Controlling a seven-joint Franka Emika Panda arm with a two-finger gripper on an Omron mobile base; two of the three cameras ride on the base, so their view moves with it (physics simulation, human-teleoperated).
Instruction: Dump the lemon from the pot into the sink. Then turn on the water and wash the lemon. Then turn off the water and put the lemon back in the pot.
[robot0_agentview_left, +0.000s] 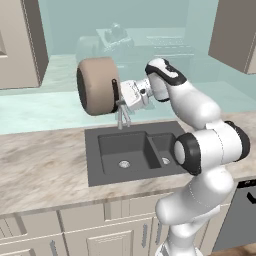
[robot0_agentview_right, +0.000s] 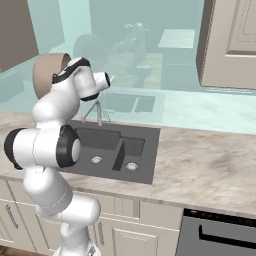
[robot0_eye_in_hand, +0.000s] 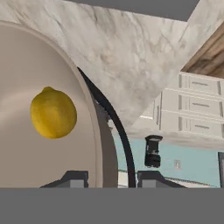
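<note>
The pot (robot0_agentview_left: 96, 86) hangs tipped on its side above the sink (robot0_agentview_left: 134, 152), the lemon (robot0_eye_in_hand: 53, 113) inside it, the hand (robot0_agentview_left: 119, 95) clamped on its rim. Risk: tipped from this height, the lemon may bounce past the basin onto the tabletop (robot0_agentview_left: 42, 170).

pot (robot0_eye_in_hand: 43, 109) cropped by frame, arm (robot0_agentview_right: 50, 130) hiding pot

One pot (robot0_agentview_left: 96, 86), one lemon (robot0_eye_in_hand: 53, 113), one sink (robot0_agentview_left: 135, 150) with two basins, one faucet (robot0_agentview_left: 122, 116).
</note>
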